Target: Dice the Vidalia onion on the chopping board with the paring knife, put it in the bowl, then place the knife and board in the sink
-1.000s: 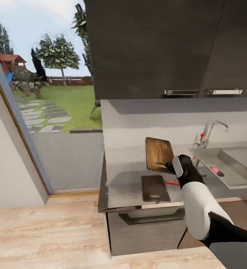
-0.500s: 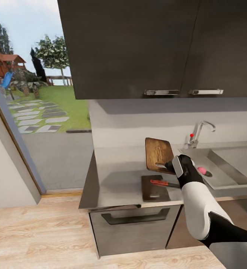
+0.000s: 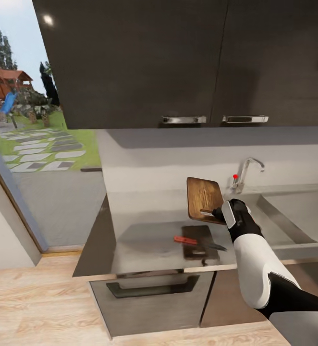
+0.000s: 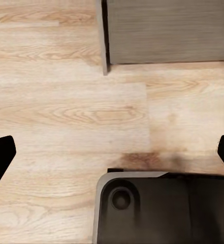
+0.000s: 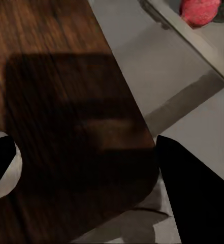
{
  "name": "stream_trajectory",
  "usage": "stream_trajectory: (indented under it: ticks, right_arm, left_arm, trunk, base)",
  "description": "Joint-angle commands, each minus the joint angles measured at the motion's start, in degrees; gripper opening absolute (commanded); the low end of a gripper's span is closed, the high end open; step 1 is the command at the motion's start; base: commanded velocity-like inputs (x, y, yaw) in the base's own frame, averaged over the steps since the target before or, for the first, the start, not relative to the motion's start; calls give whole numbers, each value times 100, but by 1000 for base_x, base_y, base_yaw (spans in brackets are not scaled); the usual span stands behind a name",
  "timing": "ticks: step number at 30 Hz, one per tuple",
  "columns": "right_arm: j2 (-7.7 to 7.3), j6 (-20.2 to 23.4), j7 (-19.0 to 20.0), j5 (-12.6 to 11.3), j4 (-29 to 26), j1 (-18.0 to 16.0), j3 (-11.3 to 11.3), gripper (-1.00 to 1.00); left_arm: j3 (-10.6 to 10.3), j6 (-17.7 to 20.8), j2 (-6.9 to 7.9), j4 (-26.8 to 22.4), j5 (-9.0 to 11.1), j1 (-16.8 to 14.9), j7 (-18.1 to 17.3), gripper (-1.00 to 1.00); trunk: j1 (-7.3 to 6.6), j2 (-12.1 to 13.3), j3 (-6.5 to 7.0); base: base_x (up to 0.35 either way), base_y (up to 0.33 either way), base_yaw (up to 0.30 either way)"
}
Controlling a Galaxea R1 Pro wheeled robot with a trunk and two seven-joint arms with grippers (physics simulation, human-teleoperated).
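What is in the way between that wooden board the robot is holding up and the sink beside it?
Nothing visible. The right gripper holds the chopping board up above the countertop, and the sink lies open beyond it. Only the tap stands at the sink's back edge.

We are looking down on pale wooden floor [image 4: 66, 112]. A grey cabinet front [image 4: 167, 30] is sitting at twelve to one o'clock, its edge meeting the planks. The dark robot base [image 4: 162, 208], with a round fitting, is lying at six o'clock. Two black fingertips [image 4: 0, 157] of the left gripper [image 4: 112, 155] are showing at nine and three o'clock, spread wide, gripping nothing.
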Motion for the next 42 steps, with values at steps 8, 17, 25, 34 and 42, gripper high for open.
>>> stream_trajectory:
  ticks: [8,17,25,34,42]
  right_arm:
    - [10,3,-10,-41,-11,-7,-15,-100]
    - [22,4,264,-31,2,-7,15,-100]
    - [18,19,973,281,277,-7,258,-100]
    - [18,-225,3041,1799,902,-7,1052,-100]
    - [-124,-249,4893,2237,734,-7,2218,-100]
  left_arm:
    - [-1,-9,0,-6,17,1,0,100]
    - [-1,-9,0,24,24,1,0,100]
    - [8,-4,5,201,27,1,-23,100]
    - [8,-1,2,369,29,-2,-42,100]
    - [8,-1,1,418,29,-2,-44,100]
  trunk:
    - [6,-13,-11]
    - [6,-13,-11]
    - [6,-13,-11]
    - [6,-13,-11]
    - [6,-13,-11]
  base:
    - [165,-297,16]
    - [163,-277,0]
    - [63,-73,0]
    - [1,-1,0]
    - [0,0,0]
